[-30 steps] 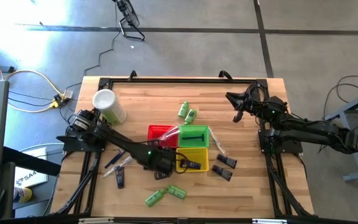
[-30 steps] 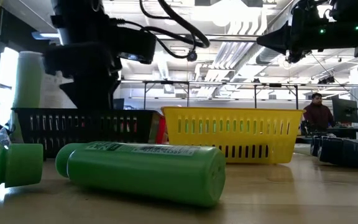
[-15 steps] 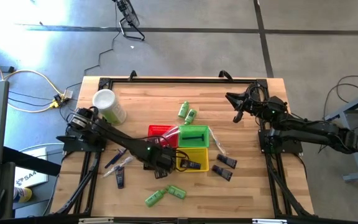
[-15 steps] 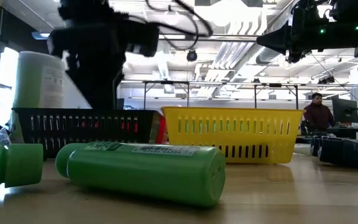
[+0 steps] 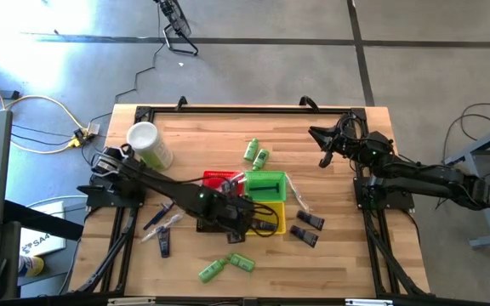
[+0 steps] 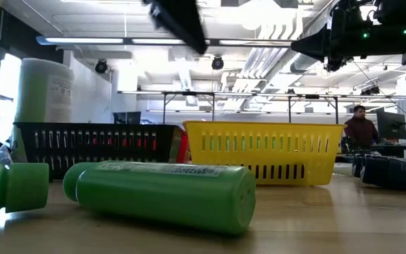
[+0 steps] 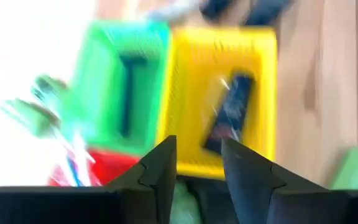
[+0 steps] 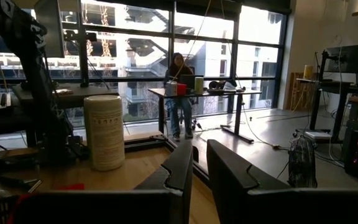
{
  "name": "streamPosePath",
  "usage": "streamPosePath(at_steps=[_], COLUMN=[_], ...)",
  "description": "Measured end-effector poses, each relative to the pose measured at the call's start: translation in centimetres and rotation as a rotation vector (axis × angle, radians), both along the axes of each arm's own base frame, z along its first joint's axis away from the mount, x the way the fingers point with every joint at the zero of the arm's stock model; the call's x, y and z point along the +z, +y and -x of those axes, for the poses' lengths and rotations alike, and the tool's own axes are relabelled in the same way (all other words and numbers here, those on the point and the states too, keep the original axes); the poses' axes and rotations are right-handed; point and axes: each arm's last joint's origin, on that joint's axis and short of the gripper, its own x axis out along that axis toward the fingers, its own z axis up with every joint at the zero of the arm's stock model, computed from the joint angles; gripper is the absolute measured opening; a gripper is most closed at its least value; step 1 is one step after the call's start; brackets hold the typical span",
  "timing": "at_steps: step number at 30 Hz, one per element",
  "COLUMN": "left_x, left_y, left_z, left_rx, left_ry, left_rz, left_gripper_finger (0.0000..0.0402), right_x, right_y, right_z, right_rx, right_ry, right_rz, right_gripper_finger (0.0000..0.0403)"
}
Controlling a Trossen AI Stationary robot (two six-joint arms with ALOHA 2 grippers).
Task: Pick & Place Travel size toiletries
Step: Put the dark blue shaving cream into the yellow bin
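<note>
My left gripper hovers open above the yellow basket, nothing between its fingertips. A dark tube lies in that basket. Two green mini bottles lie on their sides near the table's near edge, and two more lie toward the far side. Dark tubes lie right of the baskets, and one lies at the left beside clear sticks. My right gripper waits shut, raised at the far right.
Red basket, green basket with a dark item inside, and black basket, mostly under my left arm in the high view, cluster at the table's middle. A tall white cup lies far left. A person stands beyond the table.
My left gripper has risen from over the black basket and swung toward the table's right, ending above the yellow basket; in the low view it has climbed almost out of the picture. The bottles and baskets have stayed put.
</note>
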Motion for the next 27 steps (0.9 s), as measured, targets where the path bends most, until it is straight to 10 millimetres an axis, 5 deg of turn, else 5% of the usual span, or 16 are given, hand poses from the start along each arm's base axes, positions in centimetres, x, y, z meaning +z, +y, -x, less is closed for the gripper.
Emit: streamPosePath(at_steps=[6, 20, 27], left_x=[1.3, -2.4, -4.3], left_y=[1.5, 3.2, 3.2], left_z=[-1.5, -3.2, -3.2], left_rx=[-0.026, -0.076, -0.088], left_ry=[-0.103, -0.258, -0.340], left_rz=[-0.022, 0.058, 0.065], left_gripper_finger=[0.0098, 0.0008, 0.0002], right_x=[0.0, 0.0, 0.0], right_y=[0.0, 0.0, 0.0], right_z=[0.0, 0.0, 0.0], right_rx=[0.000, 0.000, 0.000], right_ry=[0.000, 0.001, 0.001], right_rz=[0.000, 0.000, 0.000], right_gripper_finger=[0.0040, 0.0040, 0.0040])
